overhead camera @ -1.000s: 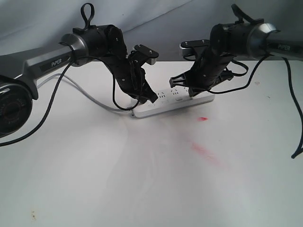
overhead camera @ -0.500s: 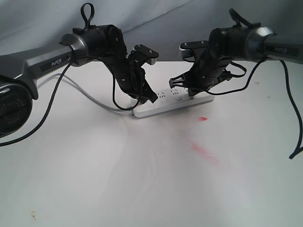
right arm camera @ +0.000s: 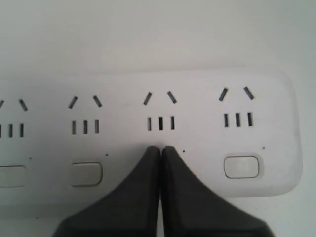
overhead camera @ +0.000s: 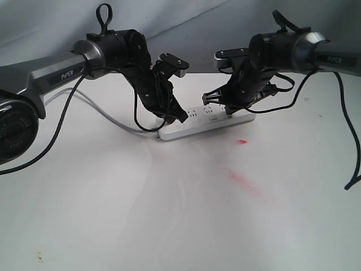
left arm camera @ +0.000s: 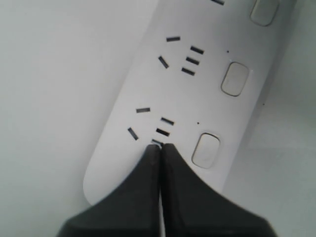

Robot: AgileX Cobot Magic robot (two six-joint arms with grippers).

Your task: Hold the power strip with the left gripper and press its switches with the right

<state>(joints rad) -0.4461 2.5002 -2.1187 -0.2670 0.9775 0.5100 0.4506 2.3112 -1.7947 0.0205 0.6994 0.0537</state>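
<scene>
Soft even light, faint shadows

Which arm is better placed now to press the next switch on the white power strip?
The right. The black two-finger right gripper, shut, sits over the long white plastic power strip between two small white switches; the black left gripper rests shut on the strip's rounded end.

A white worktop point(overhead camera: 141, 214) fills the scene, marked by a red smear point(overhead camera: 243, 182) (and a smaller red spot point(overhead camera: 241, 141) beyond it). Behind hangs a creased grey-blue cloth backdrop point(overhead camera: 197, 34).
</scene>
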